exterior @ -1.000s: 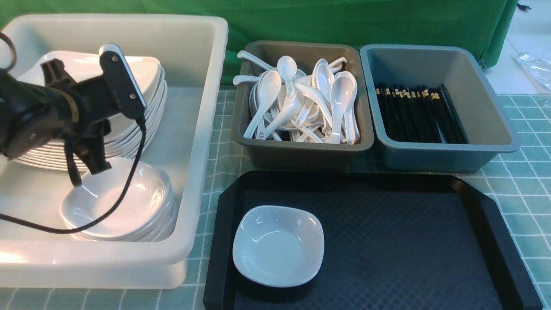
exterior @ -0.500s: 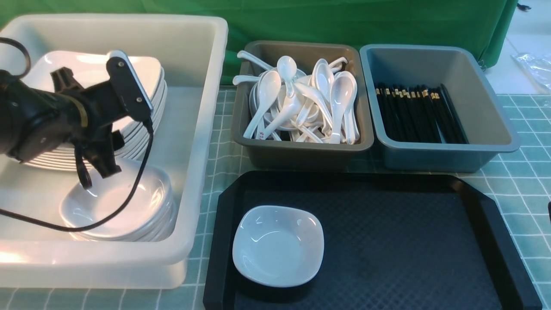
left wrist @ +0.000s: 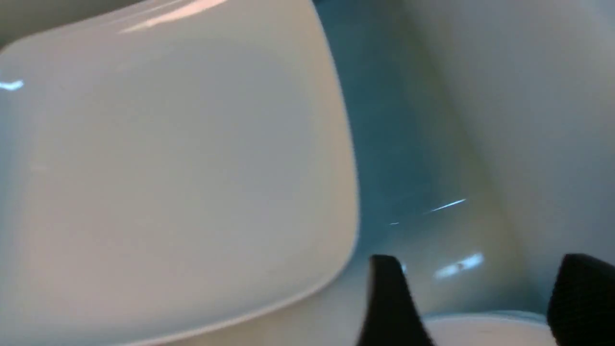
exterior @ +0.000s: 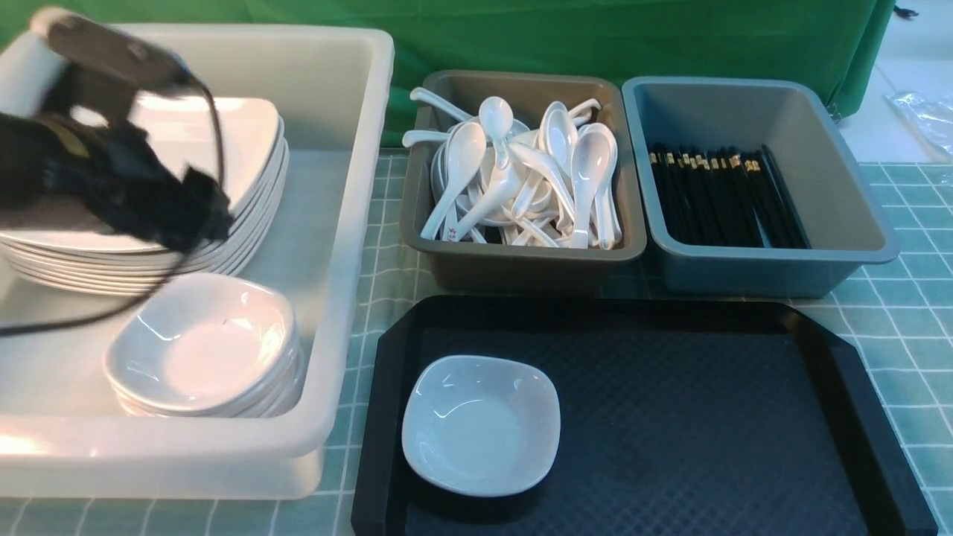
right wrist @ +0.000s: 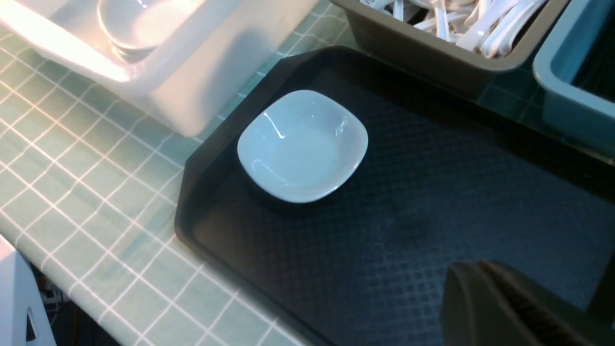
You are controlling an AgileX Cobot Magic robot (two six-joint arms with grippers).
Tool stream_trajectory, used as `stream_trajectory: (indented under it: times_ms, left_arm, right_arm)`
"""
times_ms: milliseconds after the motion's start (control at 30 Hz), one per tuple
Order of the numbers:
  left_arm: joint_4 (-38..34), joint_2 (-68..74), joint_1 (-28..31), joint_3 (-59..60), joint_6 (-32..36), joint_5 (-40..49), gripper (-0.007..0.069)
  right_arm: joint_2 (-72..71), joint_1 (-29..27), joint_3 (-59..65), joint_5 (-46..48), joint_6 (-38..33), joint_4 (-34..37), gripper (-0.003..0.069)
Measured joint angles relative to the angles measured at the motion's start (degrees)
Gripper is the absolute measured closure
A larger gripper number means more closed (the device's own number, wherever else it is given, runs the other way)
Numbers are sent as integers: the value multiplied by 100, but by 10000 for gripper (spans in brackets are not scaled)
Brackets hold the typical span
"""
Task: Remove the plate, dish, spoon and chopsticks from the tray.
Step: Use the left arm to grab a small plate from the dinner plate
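Two hands show: the left hand (left wrist: 473,298) spread apart, gripping nothing, above the stacked plates (left wrist: 182,182) in the tub (exterior: 313,223) at the left; the right hand (right wrist: 490,307) clenched and empty over the tray (exterior: 640,417). The dish (exterior: 482,426) sits on the tray's left part. Beyond the tray are spoons (exterior: 592,179) in the brown bin (exterior: 521,268), and chopsticks (exterior: 722,201) in the grey bin (exterior: 774,272) to its right.

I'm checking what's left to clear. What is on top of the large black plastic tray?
One small, deep white rounded-square dish. It hides the patch of tray beneath it. No plate, spoon or chopsticks show on the visible surface.
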Motion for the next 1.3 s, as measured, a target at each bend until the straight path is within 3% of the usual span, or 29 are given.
stream_trajectory:
  times_ms: [167,200,267,300,400,533,633,767,967,1000,1033,1067,1167,1300]
  left_arm:
    - [-845,-661,-387,0,893,866,584]
    - [-870,-661,-387,0,893,888,587]
    - [-988,-727,-1172,-5,1055,1146,616]
    - [-965,-719,-1239,-5,1054,1185,617]
    - [-461,-428,-2581,-5,852,1587,624]
    - [543,310,-4256,-8,-56,1744,621]
    - [927,821,-4870,-8,-297,1549,598]
    - [1215,1346,-5121,-8,-393,1271,539]
    - [1845,1881,-5150,-8,-764,814,374]
    - [2263,2054,-5150,-8,-1131,636,301]
    - [2314,2071,-5145,-8,-1131,616,293]
    - [2733,2237,-5108,-12,-1559,456,227]
    - [3148,2449,-4972,-12,-2019,264,162]
    - [3322,2720,-4694,-12,-2374,21,130]
  right_arm:
    - [0,0,0,0,-7,-67,624]
    - [0,0,0,0,-7,-84,624]
    - [0,0,0,0,-14,-159,620]
    - [0,0,0,0,-14,-162,620]
    - [0,0,0,40,-14,-175,615]
    - [0,0,0,252,-14,-181,613]
    - [0,0,0,471,-7,-187,608]
    - [0,0,0,721,-7,-187,605]
    - [-83,0,0,882,-17,-212,602]
    - [-179,0,19,876,-17,-214,598]
    - [-190,0,19,876,-17,-219,598]
    - [-287,0,93,865,-17,-219,595]
    - [-430,0,246,836,-24,-219,593]
    - [-586,0,455,829,-24,-225,592]
